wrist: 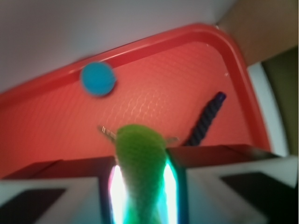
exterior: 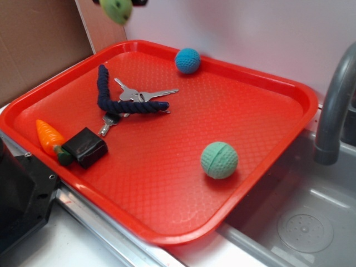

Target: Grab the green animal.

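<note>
The end effector [wrist: 140, 186] is seen closed around the green animal [wrist: 140, 163], which is pinched between the fingers and held well above the red tray [exterior: 289, 89], at the top edge of the exterior view; the grab is judged done. Below, a teal ball [exterior: 187, 60], keys [exterior: 139, 95], a dark blue rope [exterior: 119, 100], a carrot toy [exterior: 49, 138], a black block [exterior: 85, 147] and a mint ball [exterior: 219, 159] are left on the tray. Nothing is seen obstructing.

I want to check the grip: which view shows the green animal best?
The wrist view: the green animal fills the near frame, clamped in the tool, though blurred. The exterior view catches only part of it at the top edge, above the red tray.
</note>
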`<state>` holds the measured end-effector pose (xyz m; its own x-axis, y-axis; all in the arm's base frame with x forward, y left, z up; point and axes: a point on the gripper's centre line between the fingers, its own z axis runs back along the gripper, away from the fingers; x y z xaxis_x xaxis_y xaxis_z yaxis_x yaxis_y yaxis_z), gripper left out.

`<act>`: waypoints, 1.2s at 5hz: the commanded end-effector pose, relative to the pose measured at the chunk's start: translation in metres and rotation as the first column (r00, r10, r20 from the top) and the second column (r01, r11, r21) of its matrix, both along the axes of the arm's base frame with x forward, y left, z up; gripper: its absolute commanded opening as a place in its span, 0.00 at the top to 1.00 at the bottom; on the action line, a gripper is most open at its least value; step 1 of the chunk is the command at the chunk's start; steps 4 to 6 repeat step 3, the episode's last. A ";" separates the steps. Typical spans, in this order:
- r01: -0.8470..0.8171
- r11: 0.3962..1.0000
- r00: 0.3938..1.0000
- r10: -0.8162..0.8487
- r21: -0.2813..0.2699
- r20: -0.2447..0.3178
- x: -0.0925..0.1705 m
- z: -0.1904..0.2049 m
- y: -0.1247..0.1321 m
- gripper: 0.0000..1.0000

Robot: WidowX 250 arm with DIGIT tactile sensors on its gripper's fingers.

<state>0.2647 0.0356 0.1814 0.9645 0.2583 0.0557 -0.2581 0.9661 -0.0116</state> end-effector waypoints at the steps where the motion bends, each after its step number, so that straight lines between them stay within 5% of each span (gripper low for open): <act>1: 0.173 0.981 0.972 -0.184 0.087 0.145 -0.027 0.070 -0.011 1.00; 3: 0.198 0.978 0.965 -0.206 0.070 0.160 -0.051 0.064 -0.026 1.00; 6: 0.198 0.978 0.965 -0.206 0.070 0.160 -0.051 0.064 -0.026 1.00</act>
